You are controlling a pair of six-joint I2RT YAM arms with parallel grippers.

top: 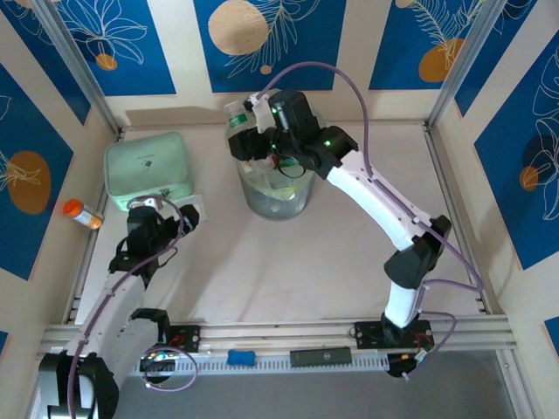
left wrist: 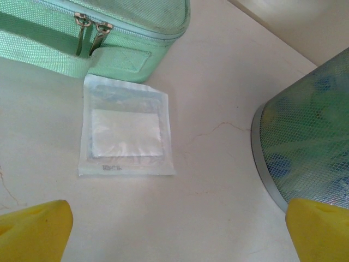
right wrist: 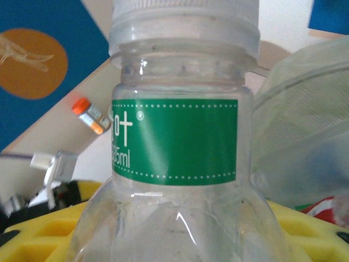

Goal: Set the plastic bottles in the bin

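Clear bottle (right wrist: pixel 174 164) in right end effector (top: pixel 243 127)

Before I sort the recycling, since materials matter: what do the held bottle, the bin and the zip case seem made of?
Bottle: clear glossy plastic, probably; the background shows through and it glints. Bin: translucent plastic, seemingly; colours show dimly through its wall. Zip case: matte woven fabric by its weave, with shiny metal-looking zipper pulls.

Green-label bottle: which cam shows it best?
Right wrist. The green-label bottle is close up there, with its green label, clear body and pale cap rim all readable. Top external shows it small, mostly covered by the right end effector, by the bin at its far-left rim.
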